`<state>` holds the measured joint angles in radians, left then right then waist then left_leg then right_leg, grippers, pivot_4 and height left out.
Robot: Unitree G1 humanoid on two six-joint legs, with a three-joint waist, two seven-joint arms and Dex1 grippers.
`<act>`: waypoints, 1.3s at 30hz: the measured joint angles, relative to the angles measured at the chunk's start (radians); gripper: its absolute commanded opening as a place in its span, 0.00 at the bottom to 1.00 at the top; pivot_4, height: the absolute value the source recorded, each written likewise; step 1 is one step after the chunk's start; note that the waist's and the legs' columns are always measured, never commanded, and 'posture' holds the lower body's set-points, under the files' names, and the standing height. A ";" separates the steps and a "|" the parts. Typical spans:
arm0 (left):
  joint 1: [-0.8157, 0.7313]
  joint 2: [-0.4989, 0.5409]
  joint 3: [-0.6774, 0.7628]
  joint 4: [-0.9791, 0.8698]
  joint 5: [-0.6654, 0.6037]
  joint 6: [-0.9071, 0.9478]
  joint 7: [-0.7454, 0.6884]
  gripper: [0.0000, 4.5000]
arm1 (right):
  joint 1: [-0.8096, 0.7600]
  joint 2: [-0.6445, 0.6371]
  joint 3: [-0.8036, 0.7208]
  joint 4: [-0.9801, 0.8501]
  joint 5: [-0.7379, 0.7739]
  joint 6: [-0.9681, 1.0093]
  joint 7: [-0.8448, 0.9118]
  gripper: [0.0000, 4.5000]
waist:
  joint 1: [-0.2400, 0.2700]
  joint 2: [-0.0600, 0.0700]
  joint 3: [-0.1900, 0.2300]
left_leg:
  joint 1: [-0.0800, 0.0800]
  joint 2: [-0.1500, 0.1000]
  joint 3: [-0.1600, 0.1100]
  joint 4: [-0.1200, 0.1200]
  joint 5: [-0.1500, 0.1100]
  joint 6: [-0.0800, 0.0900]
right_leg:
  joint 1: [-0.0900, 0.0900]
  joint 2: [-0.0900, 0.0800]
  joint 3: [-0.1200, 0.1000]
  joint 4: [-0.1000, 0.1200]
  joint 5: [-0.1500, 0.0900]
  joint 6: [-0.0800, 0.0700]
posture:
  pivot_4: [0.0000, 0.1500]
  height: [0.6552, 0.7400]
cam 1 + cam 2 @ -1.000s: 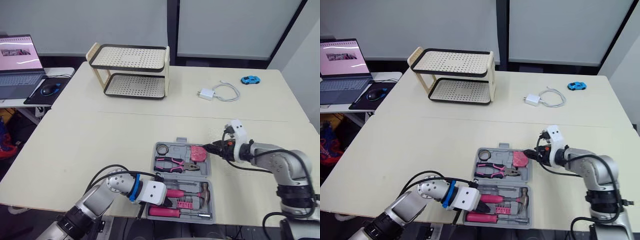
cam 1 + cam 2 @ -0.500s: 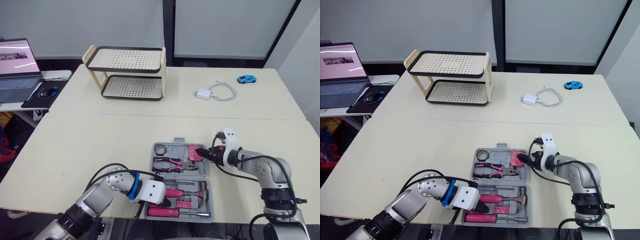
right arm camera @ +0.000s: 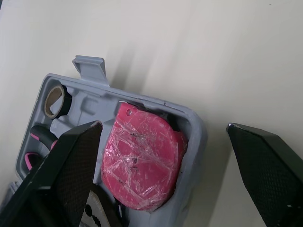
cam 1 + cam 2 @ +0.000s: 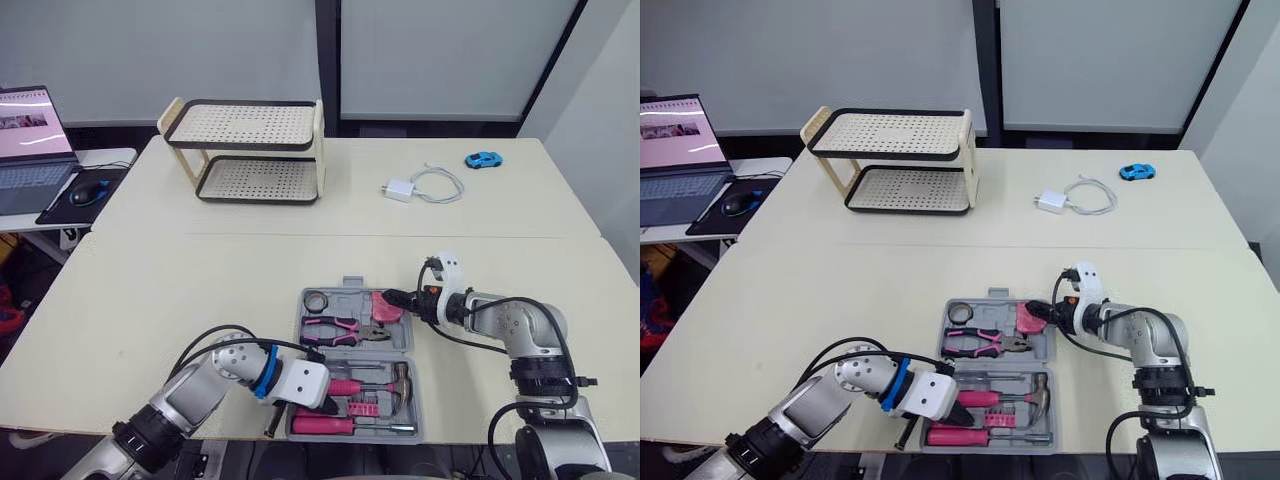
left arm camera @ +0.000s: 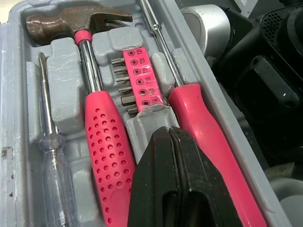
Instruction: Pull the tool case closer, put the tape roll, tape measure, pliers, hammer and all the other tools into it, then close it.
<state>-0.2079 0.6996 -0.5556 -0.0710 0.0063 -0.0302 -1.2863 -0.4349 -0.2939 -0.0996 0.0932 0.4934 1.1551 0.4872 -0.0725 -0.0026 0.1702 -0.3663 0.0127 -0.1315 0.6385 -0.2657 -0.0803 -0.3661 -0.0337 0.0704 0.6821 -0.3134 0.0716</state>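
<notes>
- the tool case point(image 4: 345, 300) lies open at the table's point(image 4: 200, 280) near edge, right of its middle, lid half toward the far edge.
- the left gripper point(image 5: 164, 132) is clenched on nothing, its fingers pressed together just above the bit holder point(image 5: 139, 80) in the case's near half, between the hammer point(image 5: 92, 90) handle and the pink screwdriver point(image 5: 208, 137).
- a clear-handled screwdriver point(image 5: 49, 146) lies on the hammer's other side.
- the right gripper point(image 3: 163, 126) is spread wide at the case's far right corner, holding nothing; one finger is over the case, the other over bare table.
- the pink tape measure point(image 3: 142, 161) sits in that corner, between the fingers.
- the tape roll point(image 3: 56, 98) sits in the far left corner, with the pliers point(image 4: 345, 328) just nearer.
- a two-tier rack point(image 4: 245, 150), a charger with cable point(image 4: 400, 190) and a blue toy car point(image 4: 483, 159) stand along the far edge.
</notes>
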 measured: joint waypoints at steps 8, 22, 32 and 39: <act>0.002 0.022 0.000 -0.014 0.000 0.000 -0.014 0.00 | 0.002 0.036 0.002 -0.001 0.020 -0.009 0.012 1.00 | -0.014 0.000 0.000 | 0.001 0.002 0.000 -0.007 0.000 0.000 | -0.002 0.003 0.001 0.000 -0.001 -0.001 | 1.00 0.94; 0.001 0.045 0.001 -0.030 0.000 0.006 -0.030 0.00 | 0.008 0.008 -0.011 0.007 0.074 -0.050 0.116 1.00 | -0.015 0.000 0.000 | 0.001 0.003 0.000 -0.009 0.000 0.001 | -0.004 0.004 0.001 0.000 -0.002 -0.003 | 1.00 0.94; 0.001 0.054 0.002 -0.034 0.000 0.005 -0.039 0.00 | 0.029 -0.043 0.043 -0.047 0.076 -0.104 0.198 1.00 | -0.015 0.000 0.000 | 0.001 0.005 0.000 -0.010 0.000 0.001 | -0.004 0.006 0.001 0.000 -0.002 -0.005 | 1.00 0.94; 0.007 0.063 0.006 -0.034 0.000 0.004 -0.043 0.00 | 0.029 -0.066 0.087 -0.049 0.067 -0.160 0.236 1.00 | -0.015 0.001 0.000 | 0.001 0.014 0.002 -0.010 0.000 0.001 | -0.005 0.014 0.000 -0.001 0.000 -0.010 | 1.00 0.94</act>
<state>-0.2013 0.7629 -0.5497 -0.1051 0.0062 -0.0258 -1.3294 -0.4055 -0.3596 -0.0129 0.0447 0.5605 0.9946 0.7235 -0.0874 -0.0020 0.1707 -0.3648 0.0267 -0.1299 0.6286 -0.2654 -0.0797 -0.3710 -0.0193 0.0705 0.6814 -0.3139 0.0621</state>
